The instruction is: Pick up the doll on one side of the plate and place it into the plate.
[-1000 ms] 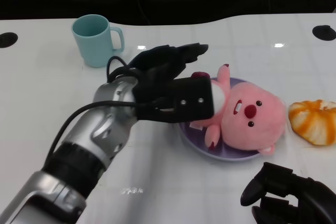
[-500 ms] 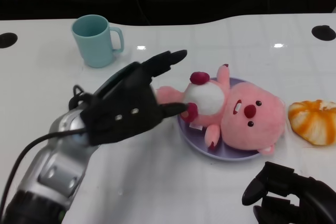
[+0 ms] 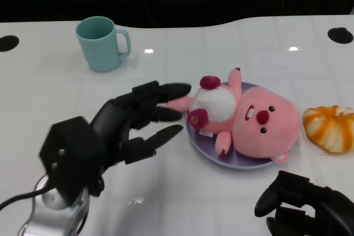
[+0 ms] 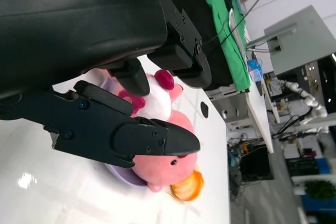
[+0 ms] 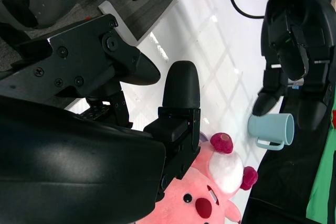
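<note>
Three views cover the white worktop [image 3: 182,203]. In the head view the pink doll [image 3: 251,120] lies on its back in the purple plate [image 3: 206,148], right of centre, its head toward the right and one pink limb sticking out over the plate's left rim. The left hand [image 3: 119,131] hovers just left of the plate, its fingers [image 3: 166,89] spread and released, holding nothing; the farthest fingertip lies close by the doll's outstretched limb, and I cannot tell whether they touch. The right hand [image 3: 310,211] sits at the near right edge, fingers curled inward with nothing in them. A teal mug [image 3: 102,42] stands upright at the far left, handle to the right, well apart from the plate. An orange bread-like piece [image 3: 331,127] lies just right of the doll's head.

The left wrist view shows, past its own parted fingers [image 4: 152,140], the doll [image 4: 168,129] on the plate with the orange piece [image 4: 187,184] beyond it, and a cluttered room past the worktop's edge, which the head view leaves dark. The right wrist view shows the doll's face [image 5: 202,200] close up, the mug [image 5: 270,130], and the left hand [image 5: 289,51] seen from the opposite side, fingers hanging apart.
</note>
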You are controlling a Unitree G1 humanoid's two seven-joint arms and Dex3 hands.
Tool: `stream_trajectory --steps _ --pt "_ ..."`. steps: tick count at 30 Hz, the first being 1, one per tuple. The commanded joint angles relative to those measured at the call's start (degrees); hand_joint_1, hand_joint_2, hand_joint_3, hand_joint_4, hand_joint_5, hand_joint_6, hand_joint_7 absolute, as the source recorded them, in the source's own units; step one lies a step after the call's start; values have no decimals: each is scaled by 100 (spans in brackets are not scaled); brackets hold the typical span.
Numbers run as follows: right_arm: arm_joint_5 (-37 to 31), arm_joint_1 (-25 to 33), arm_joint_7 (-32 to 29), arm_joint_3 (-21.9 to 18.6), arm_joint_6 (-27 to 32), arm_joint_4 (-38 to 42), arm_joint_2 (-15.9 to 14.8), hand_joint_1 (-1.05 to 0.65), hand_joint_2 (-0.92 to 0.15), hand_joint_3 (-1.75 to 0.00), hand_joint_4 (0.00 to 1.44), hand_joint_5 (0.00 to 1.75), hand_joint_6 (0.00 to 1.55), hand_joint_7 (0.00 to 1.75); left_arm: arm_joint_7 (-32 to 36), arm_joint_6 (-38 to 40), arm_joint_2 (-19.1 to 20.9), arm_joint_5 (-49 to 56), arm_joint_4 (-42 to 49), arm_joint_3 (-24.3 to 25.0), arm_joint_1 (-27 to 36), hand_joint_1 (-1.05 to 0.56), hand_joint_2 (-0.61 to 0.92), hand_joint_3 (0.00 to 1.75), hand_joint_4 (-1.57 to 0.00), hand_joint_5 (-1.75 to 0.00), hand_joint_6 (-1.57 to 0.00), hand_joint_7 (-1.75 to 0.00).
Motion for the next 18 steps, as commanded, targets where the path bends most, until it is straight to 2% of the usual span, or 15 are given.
stream_trajectory --steps 1,2,5,7,9,12,15,18 --pt "33 35 2 -37 -36 -27 -50 -16 -66 -96 64 175 48 146 221 557 -216 -474 -529 235 390 -23 62 82 -61 -110 -60 -99" --pt "42 35 -4 -37 -12 -37 -44 -16 -66 -96 64 175 48 146 264 662 -303 -617 -662 279 507 -17 54 100 -69 -119 -66 -109" --pt "58 22 -3 -40 -1 -40 -39 -16 -66 -96 64 175 48 146 525 1096 -520 -903 -1119 371 850 -10 45 130 -78 -139 -72 -123" --pt "51 9 -7 -36 6 -40 -42 -16 -66 -96 64 175 48 146 725 1470 -617 -1046 -1402 406 1035 -9 43 139 -81 -146 -75 -127" --pt "48 -9 -7 -38 3 -28 -43 -16 -66 -96 64 175 48 145 828 1772 -667 -1174 -1619 393 1227 -8 45 144 -84 -155 -79 -130" --pt "58 -34 -18 -45 8 -7 -26 -17 -66 -96 64 175 48 145 948 1964 -699 -1196 -1852 310 1514 -6 47 143 -90 -170 -79 -148" --pt "47 -57 -2 -38 -42 16 -30 -17 -66 -96 64 175 49 145 1048 2098 -742 -1230 -2019 264 1833 -6 43 149 -97 -174 -78 -169" --pt "58 -80 -15 -41 -13 9 -17 -16 -66 -97 64 175 49 145 1037 2222 -709 -1298 -2132 263 2006 -7 42 153 -99 -175 -78 -174"
